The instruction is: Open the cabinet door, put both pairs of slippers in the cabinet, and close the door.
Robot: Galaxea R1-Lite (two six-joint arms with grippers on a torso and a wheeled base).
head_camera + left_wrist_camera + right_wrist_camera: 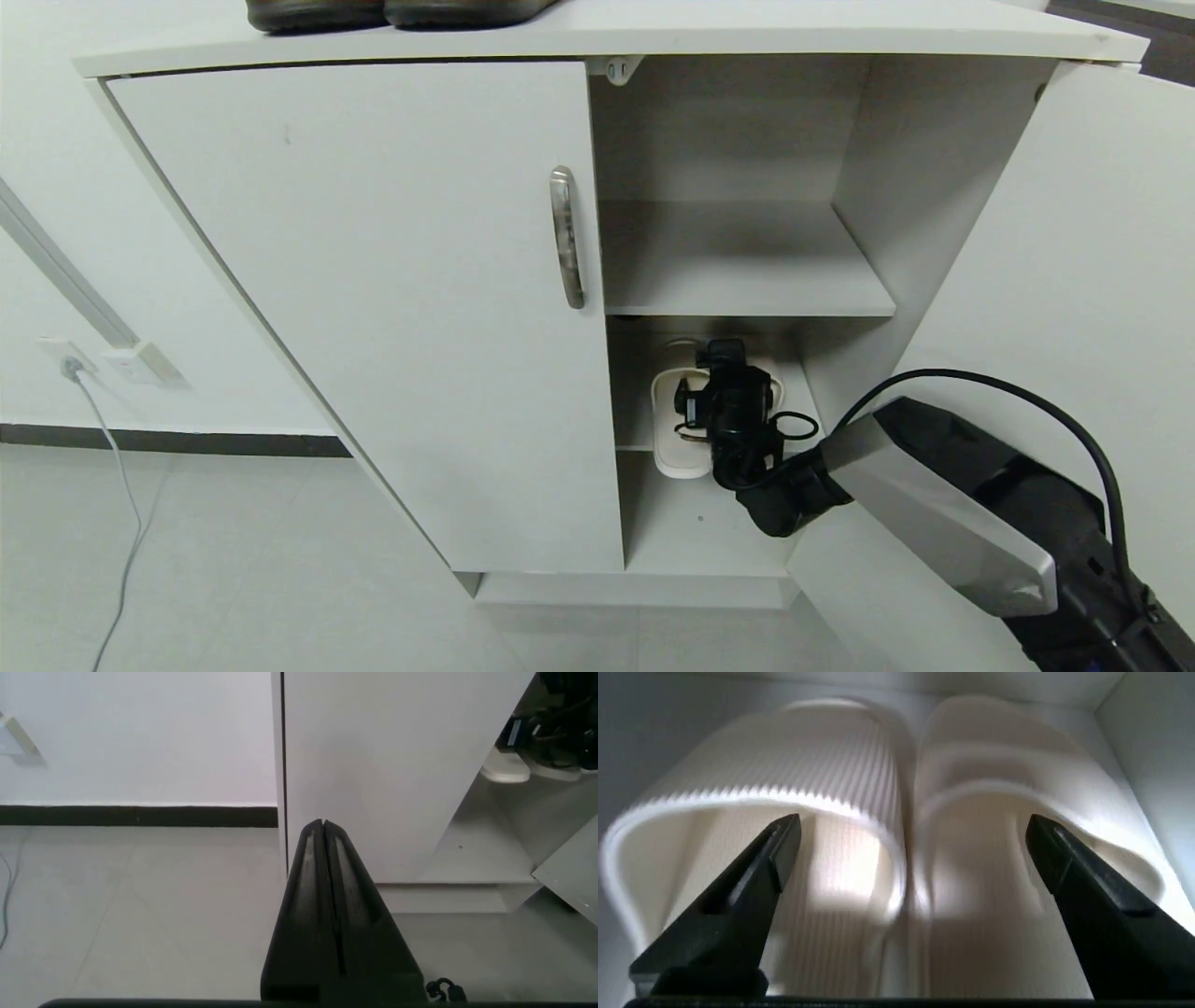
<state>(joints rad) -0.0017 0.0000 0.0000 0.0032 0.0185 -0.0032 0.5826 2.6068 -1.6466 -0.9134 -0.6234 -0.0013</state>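
Note:
A white cabinet [355, 308] stands with its right door [1074, 308] swung open and its left door shut. A pair of white slippers [677, 439] lies side by side on the lower shelf. My right gripper [724, 373] is inside that compartment, just over the slippers. In the right wrist view its fingers [747, 905] stand open, one over each of the white slippers [906, 859], not touching them. A dark pair of slippers [392, 11] rests on the cabinet top. My left gripper [322, 826] is shut and empty, low over the floor in front of the shut left door [392, 765].
The upper shelf [738, 271] of the open side is bare. A metal handle [566, 238] runs down the shut left door. A wall socket with a grey cable [112, 448] is on the left wall. Grey tiled floor [233, 560] spreads before the cabinet.

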